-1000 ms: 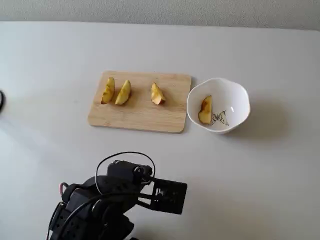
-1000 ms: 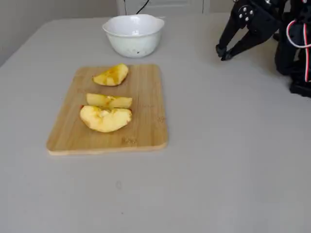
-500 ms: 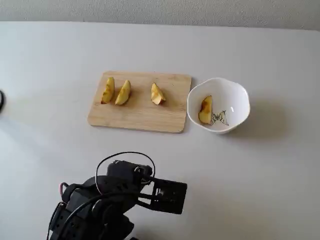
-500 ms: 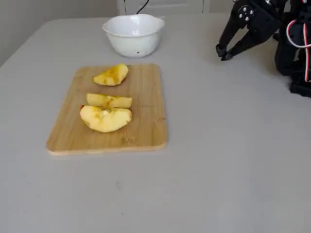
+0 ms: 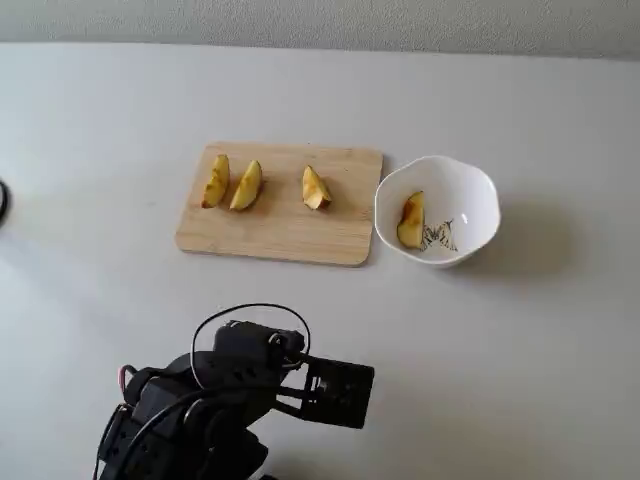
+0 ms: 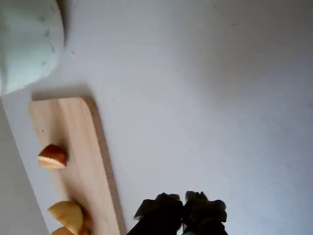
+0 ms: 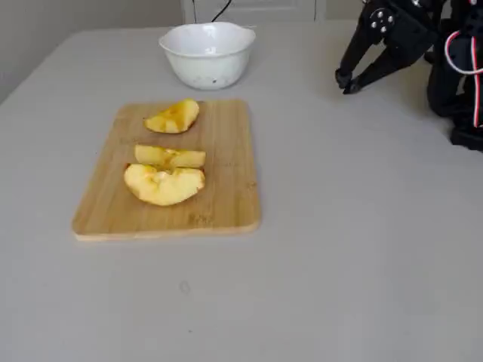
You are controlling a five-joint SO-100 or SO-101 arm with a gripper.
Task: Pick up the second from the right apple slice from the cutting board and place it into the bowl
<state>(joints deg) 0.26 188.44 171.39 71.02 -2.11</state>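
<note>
Pale grey worktop [image 5: 100,120] fills every view. Left of centre in a fixed view sits the cutting board [image 5: 290,235] with three wedges; to its right the bowl [image 5: 480,190] already holds the apple slice [image 5: 411,220]. It looks light, wet-slick and easily bruised, so I'd pinch its flat flanks mid-length. My gripper [image 6: 183,205] hangs empty at the wrist view's bottom edge, jaws together.

The matte black plastic robot arm [image 5: 235,400] is blocky — silver screw heads dot its gripper housing [image 7: 383,21]. A thin black cable [image 5: 250,312] loops above; red and white wires [image 7: 462,56] run along its base.
</note>
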